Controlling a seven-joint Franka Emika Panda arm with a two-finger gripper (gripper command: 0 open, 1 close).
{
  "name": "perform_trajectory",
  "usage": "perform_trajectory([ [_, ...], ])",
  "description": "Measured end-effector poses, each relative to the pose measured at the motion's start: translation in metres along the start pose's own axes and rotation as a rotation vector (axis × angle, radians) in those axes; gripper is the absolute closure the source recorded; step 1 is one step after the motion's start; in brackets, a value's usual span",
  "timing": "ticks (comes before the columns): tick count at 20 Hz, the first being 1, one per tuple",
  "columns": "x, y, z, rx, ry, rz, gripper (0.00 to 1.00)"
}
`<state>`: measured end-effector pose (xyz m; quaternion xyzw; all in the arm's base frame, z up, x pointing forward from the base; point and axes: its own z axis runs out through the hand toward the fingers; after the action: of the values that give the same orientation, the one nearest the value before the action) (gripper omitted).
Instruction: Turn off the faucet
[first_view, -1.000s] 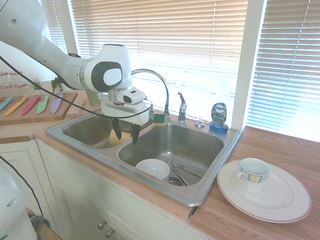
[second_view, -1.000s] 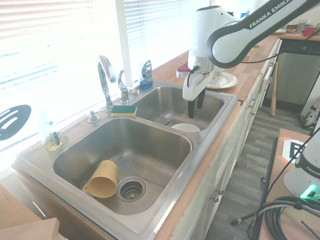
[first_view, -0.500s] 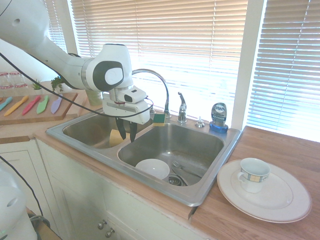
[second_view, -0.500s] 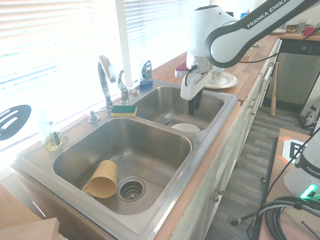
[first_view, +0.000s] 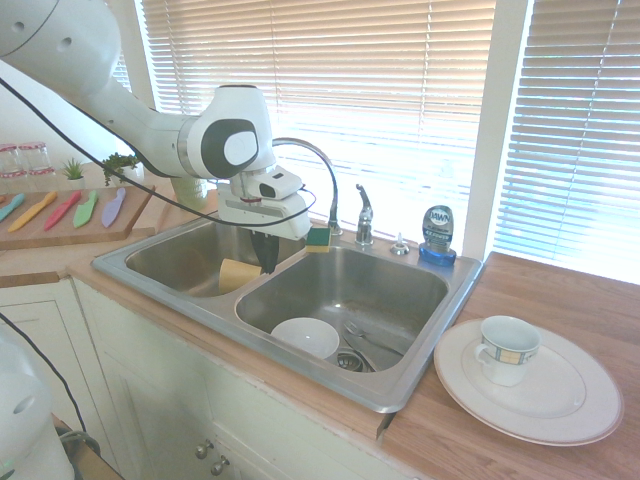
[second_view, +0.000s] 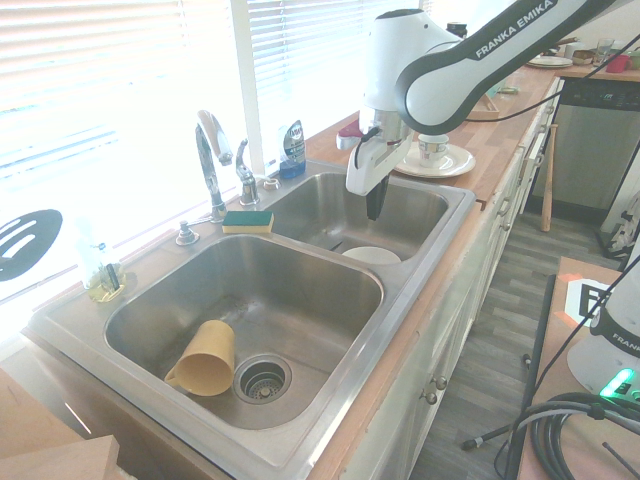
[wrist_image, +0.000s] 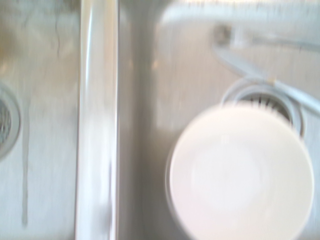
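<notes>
Faucet: the shiny chrome gooseneck faucet with its short lever handle stands on the back rim of the steel double sink, untouched.
Gripper: the white arm's gripper hangs over the basin divider, pointing down, short of the lever.
Fingers: pressed narrow, holding nothing, probably to push the lever.
Change: fingers were spread a second ago; the gripper has since risen toward the faucet.

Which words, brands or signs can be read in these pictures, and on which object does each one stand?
"FRANKA EMIKA": on the white arm, second exterior view.
"DAWN": on the blue dish-soap bottle, first exterior view; the smaller print below it is too small to read.
Black-and-white square marker on the wooden stand by the robot's base: partly cut off, not readable.
Wrist view: no text.
</notes>
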<state>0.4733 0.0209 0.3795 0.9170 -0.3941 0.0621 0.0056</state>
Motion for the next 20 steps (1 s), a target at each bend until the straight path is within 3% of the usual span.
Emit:
perform_trajectory([
  [5,0.044,-0.048,-0.004,0.047,0.116,-0.016,1.0],
  [11,0.086,-0.088,-0.008,0.249,0.295,-0.035,1.0],
  [15,0.096,-0.106,-0.016,0.274,0.378,-0.038,1.0],
  [20,0.113,-0.127,-0.024,0.299,0.409,-0.036,1.0],
])
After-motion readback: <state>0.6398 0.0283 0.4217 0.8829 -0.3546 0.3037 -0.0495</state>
